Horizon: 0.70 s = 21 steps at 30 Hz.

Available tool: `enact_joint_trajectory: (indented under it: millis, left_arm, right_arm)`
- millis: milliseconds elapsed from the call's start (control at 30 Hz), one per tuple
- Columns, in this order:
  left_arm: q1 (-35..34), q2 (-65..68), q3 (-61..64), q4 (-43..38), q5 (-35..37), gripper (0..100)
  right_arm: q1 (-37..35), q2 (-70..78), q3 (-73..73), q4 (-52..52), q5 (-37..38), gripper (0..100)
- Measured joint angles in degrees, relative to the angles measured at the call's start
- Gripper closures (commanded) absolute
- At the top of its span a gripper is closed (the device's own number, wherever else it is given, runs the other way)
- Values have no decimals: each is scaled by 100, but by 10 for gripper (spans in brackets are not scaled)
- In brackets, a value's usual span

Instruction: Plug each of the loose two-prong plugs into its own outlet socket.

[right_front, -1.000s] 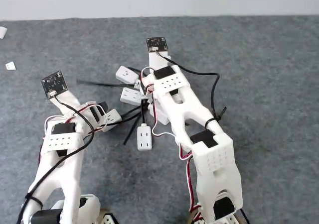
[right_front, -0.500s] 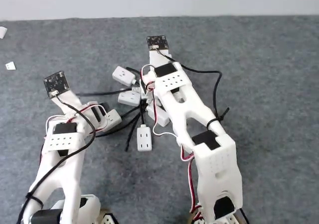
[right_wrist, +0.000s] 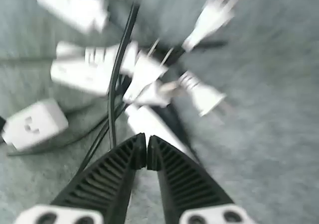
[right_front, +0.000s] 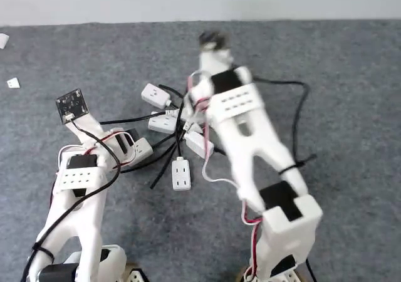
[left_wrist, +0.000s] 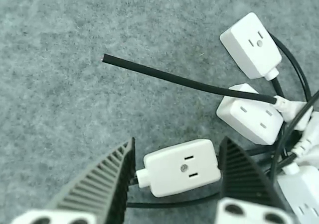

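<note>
The left gripper [left_wrist: 178,147] is clamped on a white socket [left_wrist: 182,167]. One ribbed black finger [left_wrist: 112,184] presses against its cord end and the other against its far end. The socket lies flat on the grey carpet [left_wrist: 60,84] with its slots facing up. Just beyond it a second socket [left_wrist: 249,114] lies flat, and a third socket [left_wrist: 251,45] lies a little farther on, both white with slots up. A black cord [left_wrist: 189,82] runs from beside the second socket out over bare carpet to a free cut end. From above, the whole tangle of sockets, plugs and black cords sits on the carpet between the two arms. A fourth socket [right_front: 181,173] lies at its near edge, apart from the rest, with its cord leading back into the tangle. A fifth socket [right_front: 199,144] lies tilted, close beside the right arm. The right gripper [right_wrist: 146,150] is clenched, its two black fingers pressed tip to tip with nothing between them. It hangs low over the tangle, just above a long white piece too blurred to name. Past its tips lie three loose white plugs: a far plug [right_wrist: 212,15], a side plug [right_wrist: 202,94] and a middle plug [right_wrist: 144,72]. Their prongs look bare, though the blur makes this uncertain. Two small white scraps [right_front: 12,83] lie at the far left of the carpet.
</note>
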Motion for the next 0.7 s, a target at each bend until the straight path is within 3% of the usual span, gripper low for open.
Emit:
enact_joint_trajectory:
  millis: [300,700]
  left_arm:
    - [-9,0,0,0,0,750]
    - [-9,0,0,0,0,750]
  right_arm:
    - [-123,976,158,-1653,0,861]
    - [-176,1319,149,-2101,-79,805]
